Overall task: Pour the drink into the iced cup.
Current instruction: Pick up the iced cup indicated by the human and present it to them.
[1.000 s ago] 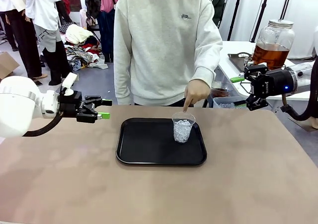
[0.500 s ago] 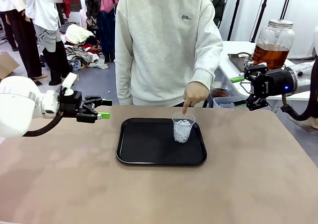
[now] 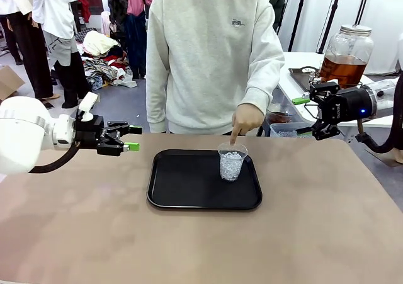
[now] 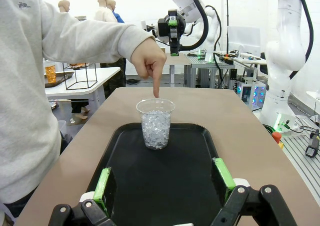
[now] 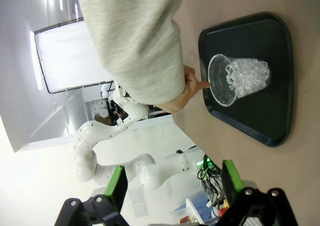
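Note:
A clear plastic cup of ice (image 3: 232, 163) (image 4: 156, 128) (image 5: 240, 80) stands upright on the right part of a black tray (image 3: 189, 186) (image 4: 165, 191) (image 5: 260, 40). The person's hand (image 3: 244, 118) (image 4: 150, 60) (image 5: 186, 88) points a finger down at the cup's rim. The drink (image 3: 342, 70), amber liquid in a big clear jar with a metal lid, stands on a side table at the far right. My left gripper (image 3: 133, 138) (image 4: 163, 181) hovers open left of the tray, facing the cup. Near the jar, my right gripper (image 3: 302, 116) (image 5: 174, 182) hangs open, holding nothing.
The person stands at the far edge of the brown table (image 3: 201, 246), just behind the tray. A white side table (image 3: 296, 60) carries the jar, with a small container (image 3: 284, 130) below it. Other people and clothes are in the left background.
The person's body has shifted very slightly; the hand stays pointing at the cup. Both grippers and the cup have not moved.

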`<state>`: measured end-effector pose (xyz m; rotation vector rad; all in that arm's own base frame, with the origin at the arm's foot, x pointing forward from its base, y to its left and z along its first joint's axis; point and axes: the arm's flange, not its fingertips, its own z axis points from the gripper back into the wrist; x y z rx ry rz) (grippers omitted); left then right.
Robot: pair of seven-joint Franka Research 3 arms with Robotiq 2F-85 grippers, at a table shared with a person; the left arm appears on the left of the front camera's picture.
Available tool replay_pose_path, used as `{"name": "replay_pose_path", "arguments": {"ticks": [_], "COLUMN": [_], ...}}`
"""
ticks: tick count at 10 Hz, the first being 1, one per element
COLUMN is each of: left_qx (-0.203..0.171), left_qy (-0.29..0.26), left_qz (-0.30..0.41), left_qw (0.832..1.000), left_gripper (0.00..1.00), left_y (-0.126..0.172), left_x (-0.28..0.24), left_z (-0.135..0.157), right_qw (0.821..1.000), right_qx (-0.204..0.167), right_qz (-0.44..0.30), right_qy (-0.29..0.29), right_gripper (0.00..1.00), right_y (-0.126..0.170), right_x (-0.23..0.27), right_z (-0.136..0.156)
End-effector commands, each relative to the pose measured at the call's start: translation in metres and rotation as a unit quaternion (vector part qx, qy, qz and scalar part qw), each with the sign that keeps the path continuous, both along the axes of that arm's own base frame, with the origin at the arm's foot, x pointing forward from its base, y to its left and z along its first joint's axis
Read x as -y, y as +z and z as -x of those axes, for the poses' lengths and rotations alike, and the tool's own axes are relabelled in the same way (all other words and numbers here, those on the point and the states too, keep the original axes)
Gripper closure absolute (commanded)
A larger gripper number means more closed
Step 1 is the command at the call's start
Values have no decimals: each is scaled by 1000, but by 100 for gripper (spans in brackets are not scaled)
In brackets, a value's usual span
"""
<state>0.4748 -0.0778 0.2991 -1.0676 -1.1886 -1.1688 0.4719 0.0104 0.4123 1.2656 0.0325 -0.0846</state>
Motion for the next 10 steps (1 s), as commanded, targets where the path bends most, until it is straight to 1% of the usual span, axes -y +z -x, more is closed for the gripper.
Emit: {"name": "replay_pose_path", "arguments": {"ticks": [1, 2, 3, 5, 6, 7, 8, 9, 10], "left_qx": [-1, -1, -1, -1, -1, -1, -1, -1, -1], "left_qy": [1, 1, 1, 1, 1, 1, 1, 1, 1], "left_qz": [0, 0, 0, 0, 0, 0, 0, 0, 0], "left_qw": [1000, 1000, 1000, 1000, 1000, 1000, 1000, 1000, 1000], "left_gripper": [0, 0, 0, 0, 0, 0, 0, 0, 0], "left_y": [2, 2, 2, 2, 2, 2, 2, 2, 2], "left_x": [1, 1, 1, 1, 1, 1, 1, 1, 1], "left_z": [0, 0, 0, 0, 0, 0, 0, 0, 0], "right_qw": [995, 989, 979, 952, 942, 938, 945, 959, 944], "right_qx": [92, 142, 190, 289, 321, 331, 303, 260, 313], "right_qz": [-17, -19, -29, -39, -39, -39, -50, -42, -26], "right_qy": [28, 38, 61, 92, 93, 98, 111, 109, 103], "right_gripper": [0, 0, 0, 0, 0, 0, 0, 0, 0], "right_y": [3, 4, 4, 3, 4, 4, 6, 10, 7], "right_x": [0, 0, 0, 1, 1, 1, 4, 8, -2], "right_z": [0, 1, 2, 2, 3, 2, 4, 5, 4]}}
